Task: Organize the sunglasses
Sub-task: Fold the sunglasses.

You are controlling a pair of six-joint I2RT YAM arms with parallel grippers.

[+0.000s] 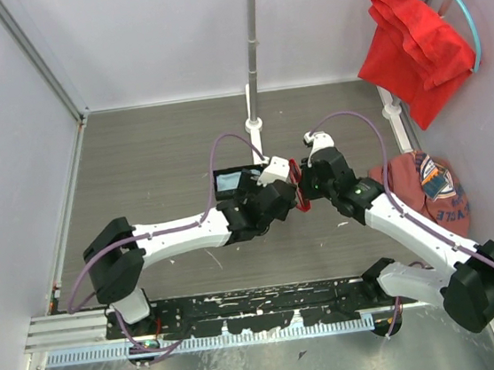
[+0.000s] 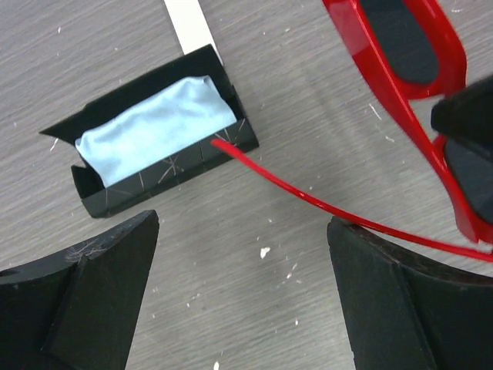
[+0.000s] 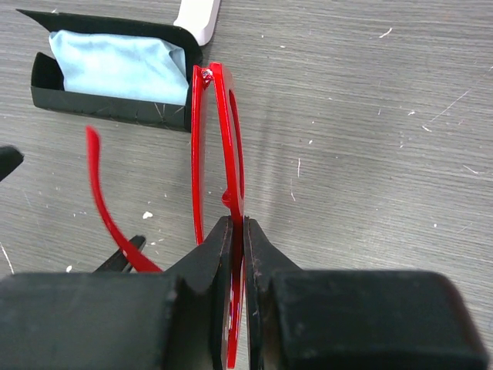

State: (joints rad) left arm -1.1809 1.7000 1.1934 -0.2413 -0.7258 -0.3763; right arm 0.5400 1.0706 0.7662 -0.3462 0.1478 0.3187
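Sunglasses (image 3: 199,169), red frame: pinched edge-on in clenched right gripper (image 3: 243,247), over the table (image 3: 370,154). One slim arm swung out towards left gripper (image 2: 243,254), spread wide, grasping nothing. Beyond: open black case (image 2: 166,166), pale blue cloth (image 2: 154,127) inside.

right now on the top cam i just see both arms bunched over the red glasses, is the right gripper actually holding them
Observer: Yes. The right wrist view shows the right gripper shut on the front frame of the sunglasses.
Operator: and the left one
Observer: The left gripper is open. One unfolded red arm crosses in front of it, and the jaws are not closed on it.
Operator: is the case ready
Observer: The black case lies open on the table, with the pale blue cloth inside it.
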